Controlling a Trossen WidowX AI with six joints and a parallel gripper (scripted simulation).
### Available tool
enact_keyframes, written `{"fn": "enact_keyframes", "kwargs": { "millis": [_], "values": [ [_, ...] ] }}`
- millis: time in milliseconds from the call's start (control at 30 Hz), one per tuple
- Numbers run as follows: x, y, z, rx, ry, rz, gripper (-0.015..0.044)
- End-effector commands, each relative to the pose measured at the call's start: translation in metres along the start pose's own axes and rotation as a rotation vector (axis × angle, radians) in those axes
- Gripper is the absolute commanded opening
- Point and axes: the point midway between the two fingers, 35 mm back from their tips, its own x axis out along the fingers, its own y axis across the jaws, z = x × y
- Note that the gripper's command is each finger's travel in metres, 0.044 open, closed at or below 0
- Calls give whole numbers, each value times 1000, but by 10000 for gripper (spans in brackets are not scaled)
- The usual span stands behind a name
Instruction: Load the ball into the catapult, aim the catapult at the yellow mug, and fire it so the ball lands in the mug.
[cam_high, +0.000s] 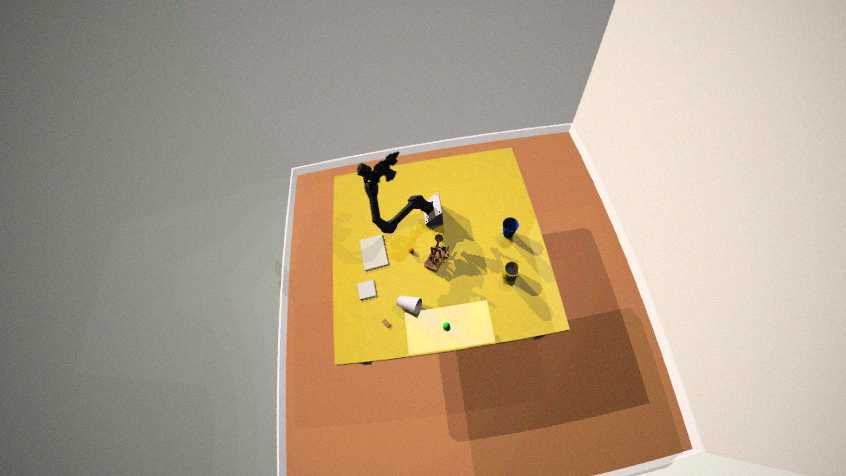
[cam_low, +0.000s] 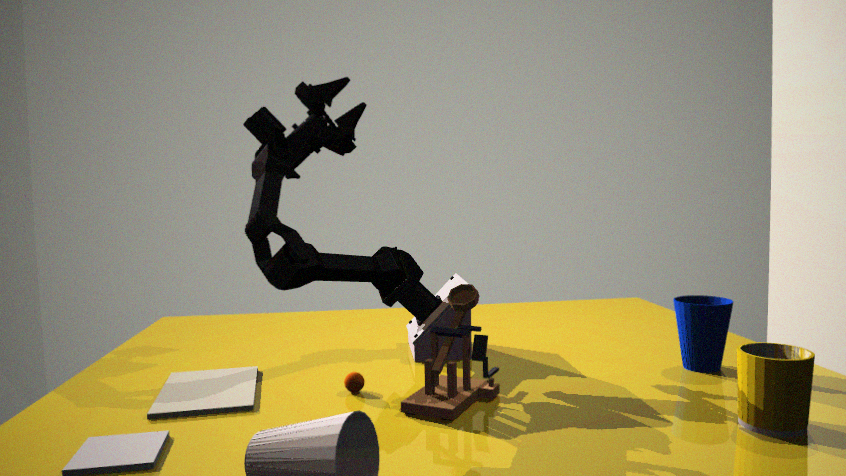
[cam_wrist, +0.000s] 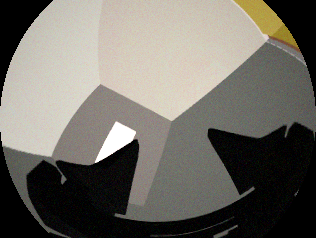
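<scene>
An orange ball (cam_high: 411, 251) (cam_low: 354, 381) rests on the yellow table, left of the catapult. The brown catapult (cam_high: 433, 262) (cam_low: 428, 406) stands upright on the table near the arm's base. Its throwing arm is raised, with the round cup (cam_high: 438, 238) (cam_low: 463, 297) at the top; no ball shows in it. The yellow mug (cam_high: 511, 273) (cam_low: 775, 396) stands upright to the right. My gripper (cam_high: 398, 165) (cam_low: 356, 91) (cam_wrist: 174, 138) is open and empty, high above the table and well away from the ball and catapult. The wrist view shows mostly walls between the fingers.
A blue cup (cam_high: 509, 228) (cam_low: 702, 336) stands behind the mug. A white cup (cam_high: 407, 304) (cam_low: 295, 446) lies on its side. Two pale slabs (cam_high: 373, 252) (cam_low: 118, 451) lie at left. A small brown block (cam_high: 386, 323) and a green ball (cam_high: 446, 326) are near the front edge.
</scene>
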Motion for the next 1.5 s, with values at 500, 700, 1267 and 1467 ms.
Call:
{"fn": "enact_keyframes", "kwargs": {
  "millis": [500,700,1267,1467],
  "values": [
    [45,-9,34,-338,-267,39,440],
    [65,-5,59,-477,-419,39,440],
    [104,18,151,-795,-864,-102,440],
    [107,31,185,-833,-1002,-171,440]
  ]
}}
